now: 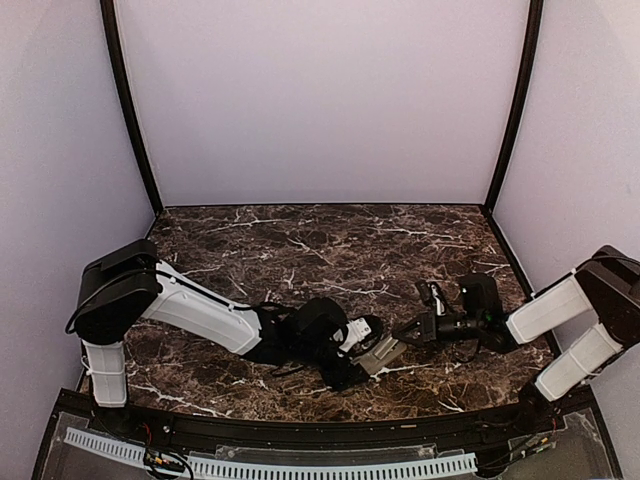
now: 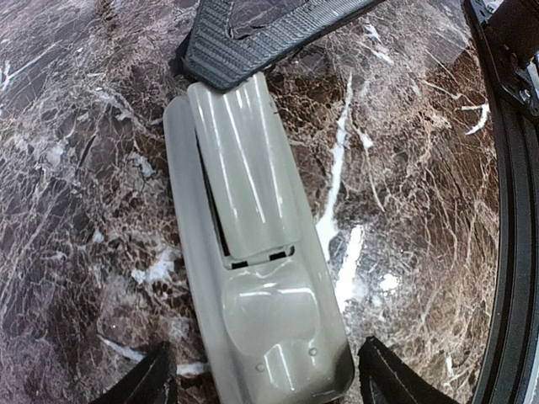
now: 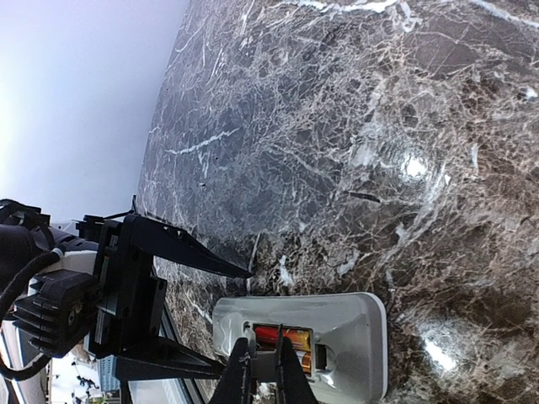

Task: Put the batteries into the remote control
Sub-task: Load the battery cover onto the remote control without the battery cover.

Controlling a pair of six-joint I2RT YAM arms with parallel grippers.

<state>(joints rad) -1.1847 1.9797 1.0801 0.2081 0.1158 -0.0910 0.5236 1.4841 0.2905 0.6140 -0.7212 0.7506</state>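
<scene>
The remote control (image 2: 278, 337) lies back-up on the marble, a light grey bar just right of centre near the front edge (image 1: 381, 354). Its battery cover (image 2: 244, 168) sits skewed over the compartment, raised along one side. My right gripper (image 3: 269, 353) is shut on the end of that cover, and its dark fingers (image 2: 253, 42) show at the top of the left wrist view. The batteries (image 3: 282, 341), red and orange, lie inside the open compartment. My left gripper (image 2: 265, 374) straddles the remote's other end, open, with a finger on each side and small gaps.
The dark marble table (image 1: 320, 250) is walled by pale panels at the back and sides. A black frame rail (image 2: 509, 252) runs along the near edge, close beside the remote. Both arms meet at the front centre (image 1: 400, 340).
</scene>
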